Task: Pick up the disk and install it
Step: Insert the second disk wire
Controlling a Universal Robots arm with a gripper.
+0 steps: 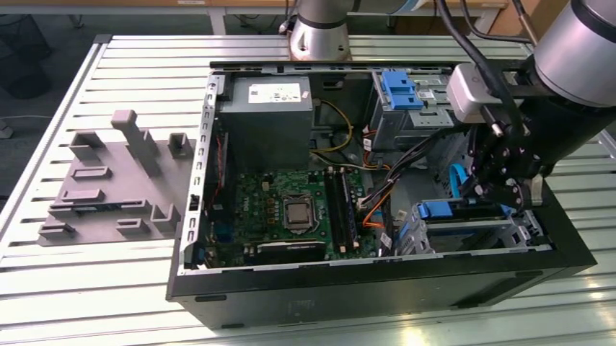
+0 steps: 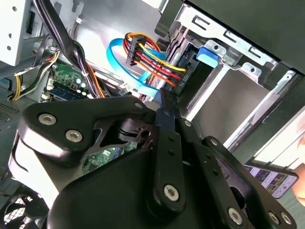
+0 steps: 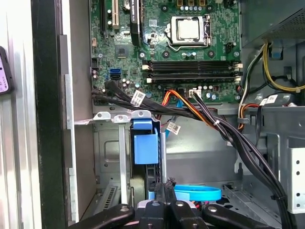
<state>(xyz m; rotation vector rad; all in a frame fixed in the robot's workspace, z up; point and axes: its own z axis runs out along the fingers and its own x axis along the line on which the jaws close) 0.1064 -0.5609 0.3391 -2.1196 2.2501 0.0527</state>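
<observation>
Jaws were pressed together with nothing between them. The gripper (image 3: 164, 191) hung inside the open computer case (image 1: 385, 288), just above the blue SATA cable (image 3: 198, 193) and beside the drive cage (image 1: 472, 231). The disk (image 3: 145, 148) sat on edge in that cage, its blue rail (image 1: 451, 210) facing up; in the second wrist view its rail tab (image 2: 208, 54) showed beside the cable bundle (image 2: 152, 62). The motherboard (image 1: 279, 213) lay at the case floor. A bare blue bracket (image 1: 397, 88) sat in the upper bay. A grey fixture plate (image 1: 106, 180) lay on the table (image 1: 58, 288), right beside the case.
</observation>
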